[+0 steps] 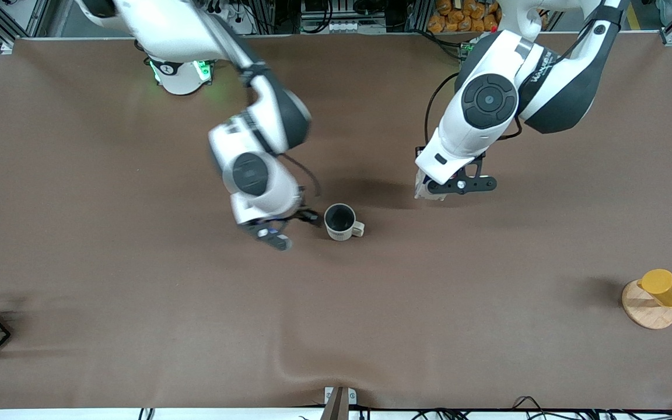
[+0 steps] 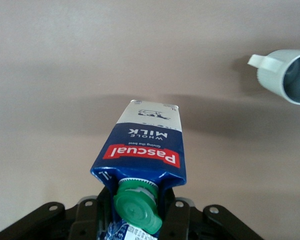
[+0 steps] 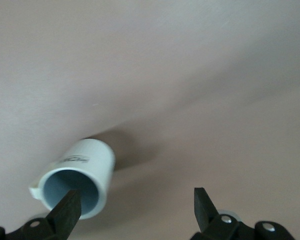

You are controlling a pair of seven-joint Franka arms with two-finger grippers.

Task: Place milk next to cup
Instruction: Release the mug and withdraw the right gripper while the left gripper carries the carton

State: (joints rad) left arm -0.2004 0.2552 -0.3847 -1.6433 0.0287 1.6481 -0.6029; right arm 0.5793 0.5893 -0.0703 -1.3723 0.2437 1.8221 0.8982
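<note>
Left wrist view, milk (image 2: 149,145) carton reads "Pascual", "WHOLE MILK"

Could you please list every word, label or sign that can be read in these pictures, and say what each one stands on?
"Pascual": red label on the milk carton held by the left gripper.
"WHOLE MILK": blue side of the same carton.
A small line under "MILK": too small to read.
Dark lettering on the cup: too blurred to read.
Lettering on the left arm: too small to read.
</note>
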